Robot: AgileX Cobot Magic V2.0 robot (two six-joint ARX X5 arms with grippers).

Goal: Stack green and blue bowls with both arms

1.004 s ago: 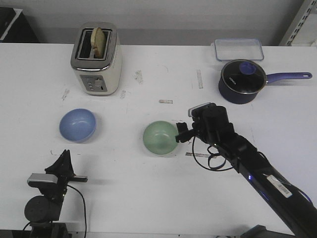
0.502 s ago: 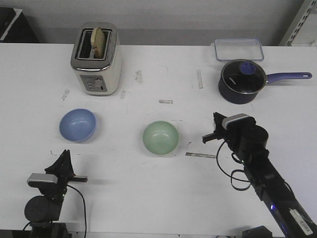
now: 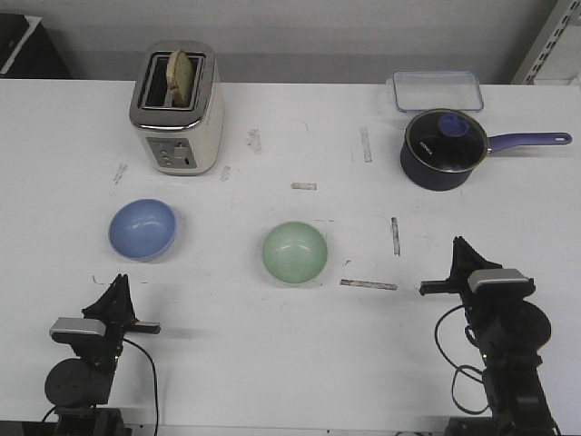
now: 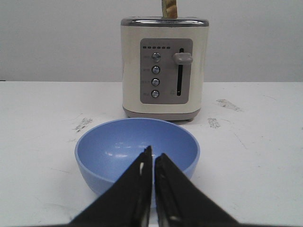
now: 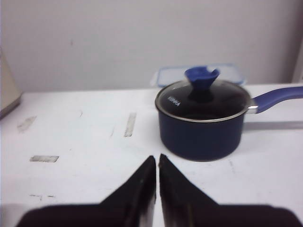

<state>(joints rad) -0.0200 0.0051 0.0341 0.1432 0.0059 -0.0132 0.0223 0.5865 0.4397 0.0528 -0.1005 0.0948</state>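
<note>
Front view: we see the blue bowl (image 3: 142, 229) at left-center and the green bowl (image 3: 295, 252) mid-frame, well apart on the table (image 3: 272, 345). Left tool (image 3: 116, 298) and right tool (image 3: 460, 259) are both pinched closed and empty, so reaching in without spreading first probably shoves a bowl away.

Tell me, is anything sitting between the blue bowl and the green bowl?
No. In the front view, only bare white table separates the blue bowl and the green bowl.

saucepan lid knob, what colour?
Blue, on the saucepan knob; clearest in the right wrist view.
</note>
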